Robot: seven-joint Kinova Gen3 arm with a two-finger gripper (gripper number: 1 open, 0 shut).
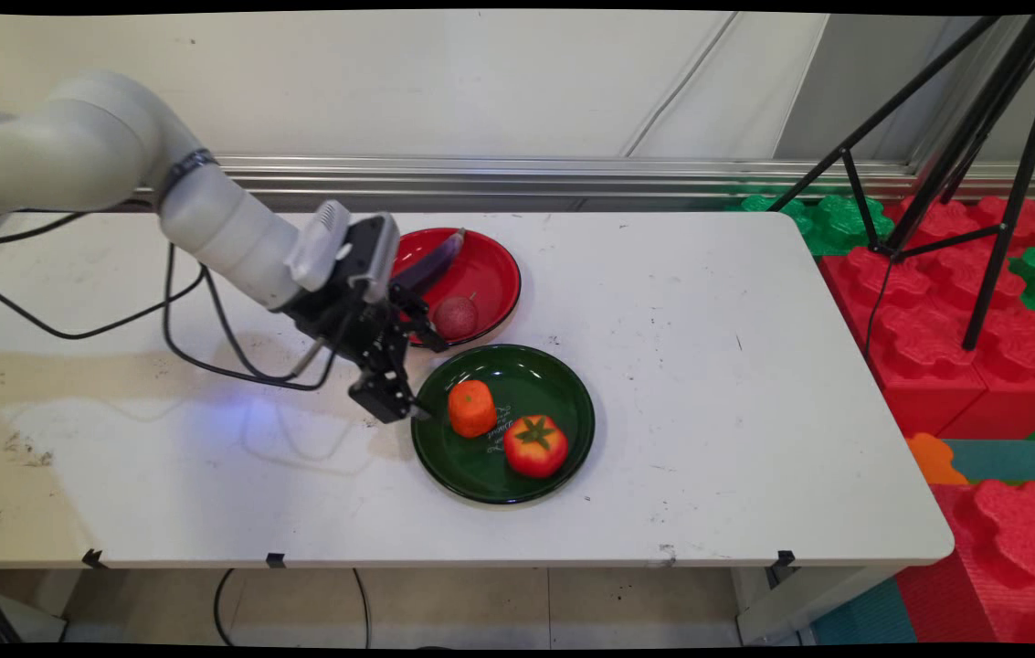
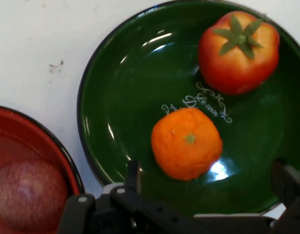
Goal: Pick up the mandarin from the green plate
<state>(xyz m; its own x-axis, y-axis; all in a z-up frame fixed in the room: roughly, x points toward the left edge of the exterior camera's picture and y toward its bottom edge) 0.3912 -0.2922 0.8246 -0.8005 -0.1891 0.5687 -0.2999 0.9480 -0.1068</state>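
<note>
My black gripper (image 1: pixel 424 379) hangs open just over the left rim of a dark green plate (image 1: pixel 572 384). On that plate lie an orange mandarin (image 1: pixel 471 408) and a red tomato (image 1: pixel 535 445) with a green stalk. In the hand view the mandarin (image 2: pixel 186 143) sits just ahead of the open gripper (image 2: pixel 209 171), between the lines of its two fingers, and nothing is held. The tomato (image 2: pixel 238 52) lies farther on, on the green plate (image 2: pixel 125 97).
A red plate (image 1: pixel 494 265) stands behind the green one, touching distance from the hand. It holds a purple eggplant (image 1: pixel 435 260) and a round reddish fruit (image 1: pixel 456 316), also seen as the fruit (image 2: pixel 28 195) in the hand view. Black cables (image 1: pixel 206 347) trail at left. A tripod (image 1: pixel 965 183) stands beyond the table's right end.
</note>
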